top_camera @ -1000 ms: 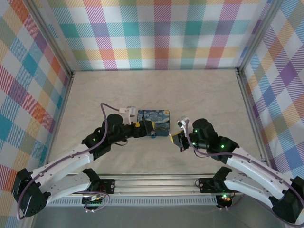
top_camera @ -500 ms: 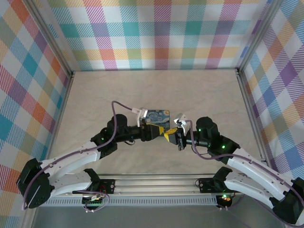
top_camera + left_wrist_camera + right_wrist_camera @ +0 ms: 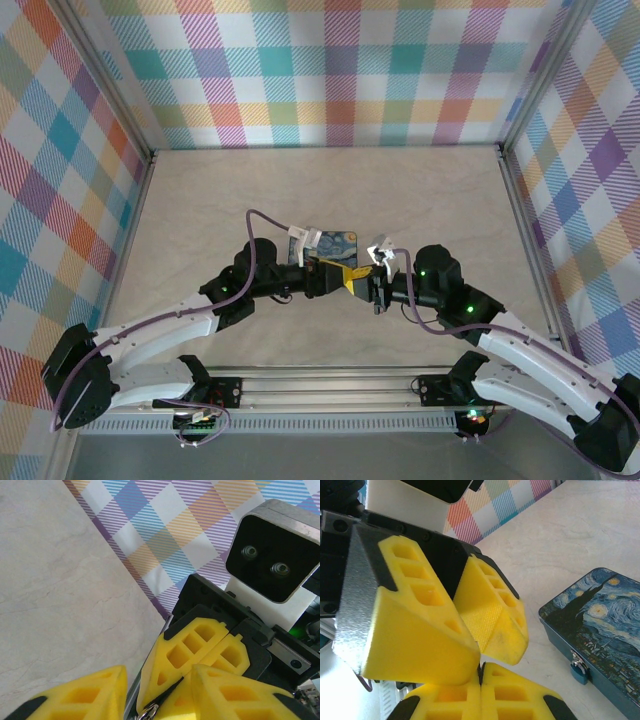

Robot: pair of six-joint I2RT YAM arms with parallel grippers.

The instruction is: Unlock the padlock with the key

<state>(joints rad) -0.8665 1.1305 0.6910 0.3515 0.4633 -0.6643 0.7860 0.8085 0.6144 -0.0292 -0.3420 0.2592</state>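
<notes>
Dangling small blue padlock (image 3: 578, 668) on smooth, starry-printed rectangular box (image 3: 615, 630) front.

The box (image 3: 338, 243) sits mid-worktop (image 3: 300, 190), the padlock (image 3: 578, 667) on its near wall. Just before it, the left pincer (image 3: 485, 650) and right pincer (image 3: 480, 677) stand tip to tip.

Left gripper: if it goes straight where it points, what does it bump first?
The yellow fingers of the right gripper, directly ahead of the left gripper; they look almost touching, but depth is unclear.

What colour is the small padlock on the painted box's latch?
Blue body, pale metal shackle: the small padlock shows best in the right wrist view.
</notes>
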